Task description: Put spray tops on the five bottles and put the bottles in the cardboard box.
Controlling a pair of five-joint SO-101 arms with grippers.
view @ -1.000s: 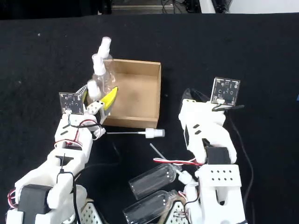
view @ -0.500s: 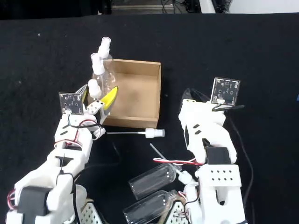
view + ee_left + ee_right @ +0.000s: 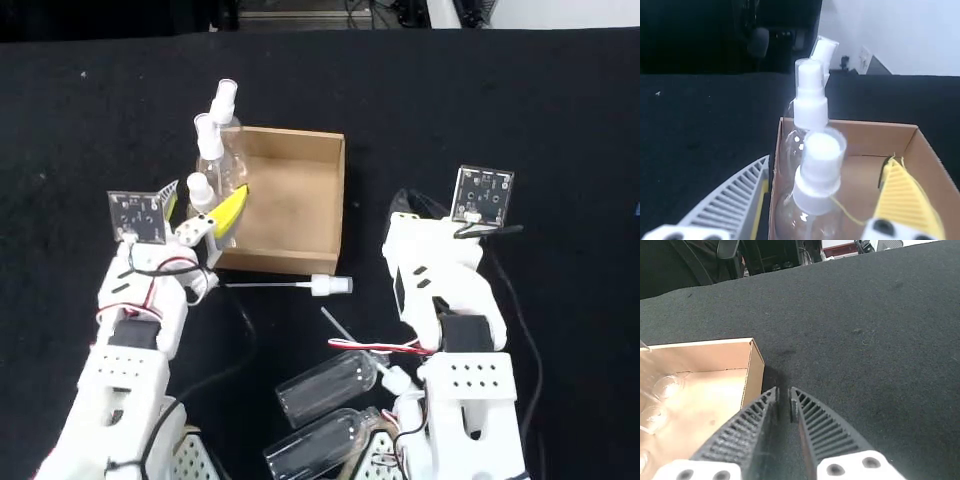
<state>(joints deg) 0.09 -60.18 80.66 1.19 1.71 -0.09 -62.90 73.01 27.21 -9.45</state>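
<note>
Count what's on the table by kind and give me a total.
Bottles with spray tops: 3
Bottles without tops: 2
Loose spray tops: 2
Cardboard box: 1
Total: 8

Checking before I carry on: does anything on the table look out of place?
Yes. A spray top lies loose on the table just in front of the box, its tube stretched out, and two bottles lie on their sides.

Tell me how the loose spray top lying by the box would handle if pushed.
The spray top looks small and plastic, so it is probably light. Its long thin tube likely bends, and a push on the head would probably pivot it.
</note>
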